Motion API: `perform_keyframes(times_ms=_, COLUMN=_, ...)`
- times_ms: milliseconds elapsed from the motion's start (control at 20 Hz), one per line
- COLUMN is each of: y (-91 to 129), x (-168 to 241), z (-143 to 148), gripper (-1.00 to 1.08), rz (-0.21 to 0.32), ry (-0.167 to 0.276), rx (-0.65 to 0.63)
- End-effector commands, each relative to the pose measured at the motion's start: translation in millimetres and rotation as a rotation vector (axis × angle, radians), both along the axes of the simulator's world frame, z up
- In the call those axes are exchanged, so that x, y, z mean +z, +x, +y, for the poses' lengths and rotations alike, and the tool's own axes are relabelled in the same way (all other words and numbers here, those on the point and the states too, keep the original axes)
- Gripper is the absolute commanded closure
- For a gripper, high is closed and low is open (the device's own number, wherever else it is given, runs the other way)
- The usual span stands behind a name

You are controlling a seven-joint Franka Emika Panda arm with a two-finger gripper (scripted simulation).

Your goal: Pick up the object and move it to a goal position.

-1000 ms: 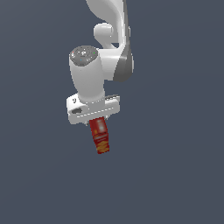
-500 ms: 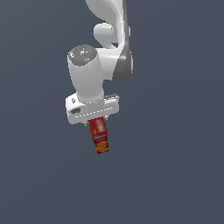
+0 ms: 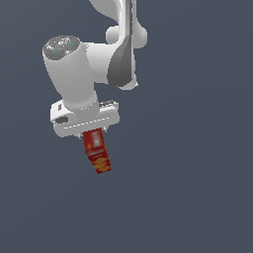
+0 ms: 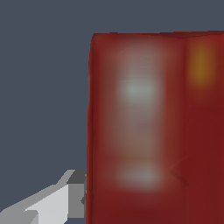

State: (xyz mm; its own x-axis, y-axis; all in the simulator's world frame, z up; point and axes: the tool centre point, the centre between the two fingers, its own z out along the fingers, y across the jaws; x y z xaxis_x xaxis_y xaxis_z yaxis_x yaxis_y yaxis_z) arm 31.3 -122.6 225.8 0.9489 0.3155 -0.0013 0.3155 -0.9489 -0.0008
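Red box in end effector; plain grey backdrop.

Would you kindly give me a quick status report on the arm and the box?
Gripper shut on the red box, jaws clamping its upper end. Box hangs tilted below the gripper. Nothing else visible around it.

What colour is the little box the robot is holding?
The box is red with yellow-orange letters, clearest in the exterior view.
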Motion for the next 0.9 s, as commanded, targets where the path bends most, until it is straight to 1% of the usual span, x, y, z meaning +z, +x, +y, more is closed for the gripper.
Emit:
perform_keyframes(times_ms=0, y=3, x=13, z=-20, gripper=1.08, rz=-0.001, ry=0.0, rx=0.0)
perform_keyframes(times_ms=300, y=12, x=43, z=-69, gripper=1.08, rz=-0.001, ry=0.0, rx=0.0)
perform_keyframes(times_ms=450, y=17, x=55, z=-89, gripper=1.08, rz=-0.002, ry=-0.001, rx=0.0)
perform_keyframes(times_ms=650, y=21, x=66, z=-106, gripper=1.08, rz=-0.002, ry=-0.001, rx=0.0)
perform_keyframes(times_ms=850, y=24, x=72, z=-118, gripper=1.08, rz=-0.002, ry=-0.001, rx=0.0)
